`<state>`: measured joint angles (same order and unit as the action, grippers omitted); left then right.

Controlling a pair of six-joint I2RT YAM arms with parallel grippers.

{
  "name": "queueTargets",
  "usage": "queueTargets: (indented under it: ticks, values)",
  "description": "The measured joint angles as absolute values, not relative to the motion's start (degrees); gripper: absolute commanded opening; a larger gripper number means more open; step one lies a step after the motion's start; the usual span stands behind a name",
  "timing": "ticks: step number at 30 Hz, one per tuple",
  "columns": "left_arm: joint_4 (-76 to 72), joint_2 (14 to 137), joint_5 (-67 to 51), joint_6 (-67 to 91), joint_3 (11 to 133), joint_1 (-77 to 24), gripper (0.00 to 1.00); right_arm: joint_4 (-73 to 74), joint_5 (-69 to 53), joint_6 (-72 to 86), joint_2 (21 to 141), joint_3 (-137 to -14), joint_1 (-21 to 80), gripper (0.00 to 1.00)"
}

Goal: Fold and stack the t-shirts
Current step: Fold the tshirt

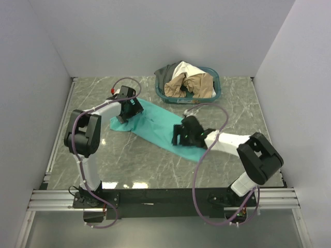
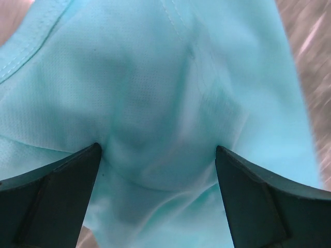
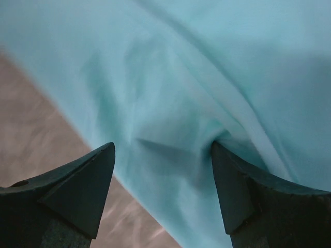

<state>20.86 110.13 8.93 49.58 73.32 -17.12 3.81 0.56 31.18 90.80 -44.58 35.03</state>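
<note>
A bright teal-green t-shirt (image 1: pixel 155 125) lies stretched in a long band across the middle of the table. My left gripper (image 1: pixel 129 110) is down on its far left end, jaws wide open, with a soft hump of the teal cloth (image 2: pixel 160 150) between the fingertips (image 2: pixel 62 191). My right gripper (image 1: pixel 182 135) is moving fast across the near right end, also open, its fingers (image 3: pixel 238 186) pressing into the teal fabric (image 3: pixel 170 134) beside its edge. Cream-white, tan-beige and dark grey t-shirts (image 1: pixel 189 80) are piled in the basket at the back.
The oval teal-blue basket (image 1: pixel 161 94) stands at the back right of the marble table (image 1: pixel 243 111). White walls close in the left, back and right sides. A metal rail runs along the near edge by the arm bases.
</note>
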Motion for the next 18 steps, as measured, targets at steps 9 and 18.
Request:
queueTargets:
  ticks: [9,18]
  values:
    - [27.6,126.0,9.4,45.0,97.6,-16.1,0.99,5.1,-2.3,40.7,94.8,-50.0,66.2,0.82]
    - [30.0,132.9,8.8,38.9,108.8,-15.7,0.99,19.2,7.7,40.4,97.0,-65.0,74.3,0.83]
